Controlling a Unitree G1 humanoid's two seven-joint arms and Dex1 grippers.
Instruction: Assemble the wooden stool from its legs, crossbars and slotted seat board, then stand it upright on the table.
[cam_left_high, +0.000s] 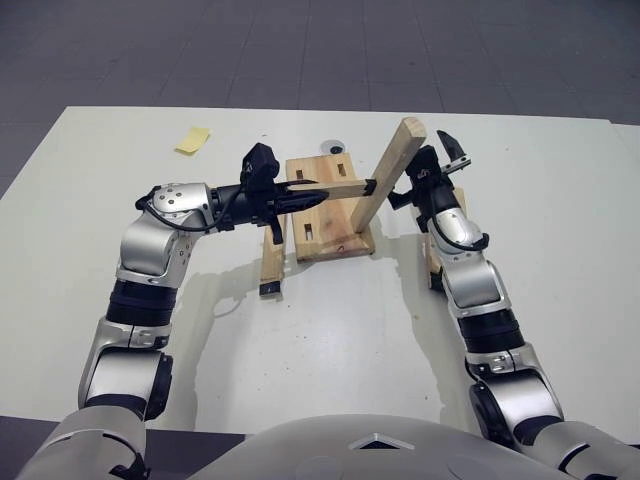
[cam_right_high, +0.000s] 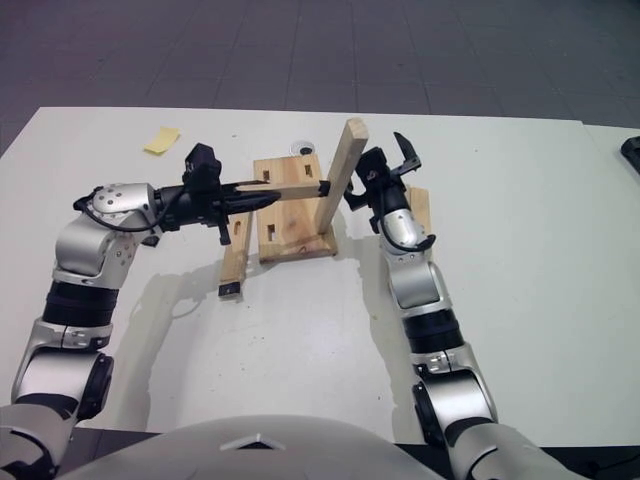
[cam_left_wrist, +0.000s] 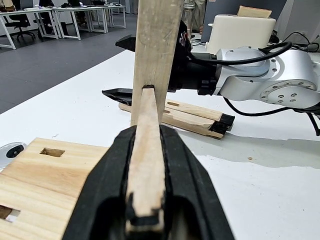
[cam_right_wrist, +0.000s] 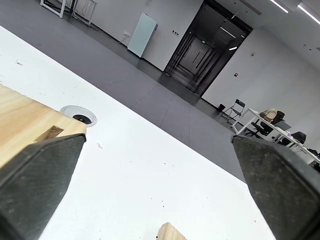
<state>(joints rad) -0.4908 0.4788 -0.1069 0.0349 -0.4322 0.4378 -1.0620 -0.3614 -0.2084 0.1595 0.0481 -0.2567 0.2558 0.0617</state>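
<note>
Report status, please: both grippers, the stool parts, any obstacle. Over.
Left gripper shut on crossbar, its end against the tilted leg. Right gripper open beside that leg. Seat board flat underneath. No obstacle seen.

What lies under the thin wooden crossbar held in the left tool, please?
Under the thin wooden crossbar lies the flat slotted wooden seat board on the white table. The bar and the left tool cover the board strip directly beneath, so further slots there cannot be seen.
</note>
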